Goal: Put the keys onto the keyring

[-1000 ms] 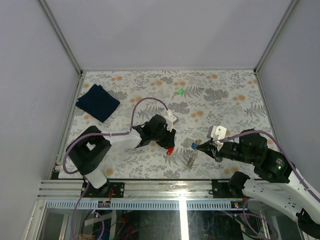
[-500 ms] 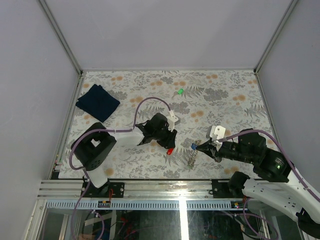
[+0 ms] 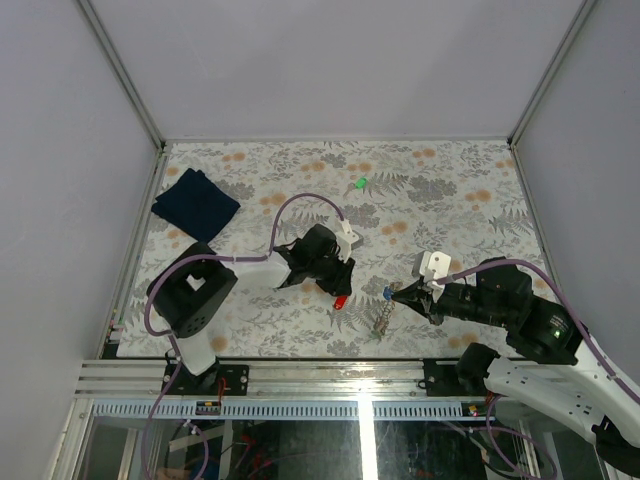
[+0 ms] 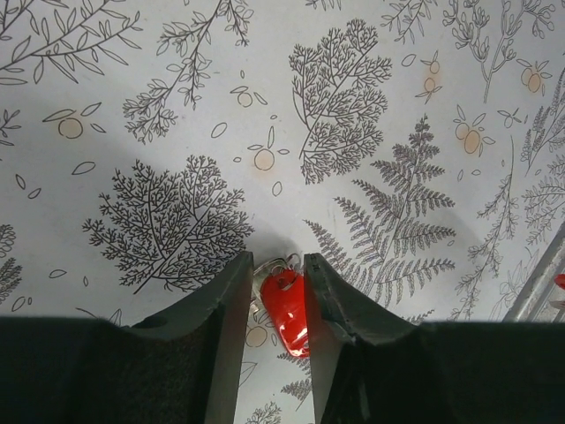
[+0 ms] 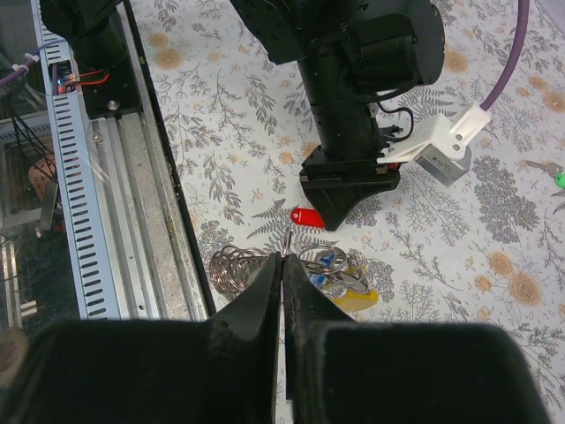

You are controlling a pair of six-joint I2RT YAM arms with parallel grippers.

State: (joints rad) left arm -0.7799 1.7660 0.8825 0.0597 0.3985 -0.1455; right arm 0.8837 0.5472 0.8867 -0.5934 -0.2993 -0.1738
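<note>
A robotics lab test cell is indicated: the fern-printed white surface (image 3: 450,170) is enclosed by plain grey wall panels (image 3: 330,60) set in aluminium framing (image 3: 122,70), and a slotted pale cable duct (image 3: 300,409) is fitted along its near edge.

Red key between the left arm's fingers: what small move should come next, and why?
Probably close the left gripper on the red key: it lies between the open fingers, a sliver of gap showing beside it, so it looks not yet clamped.
</note>
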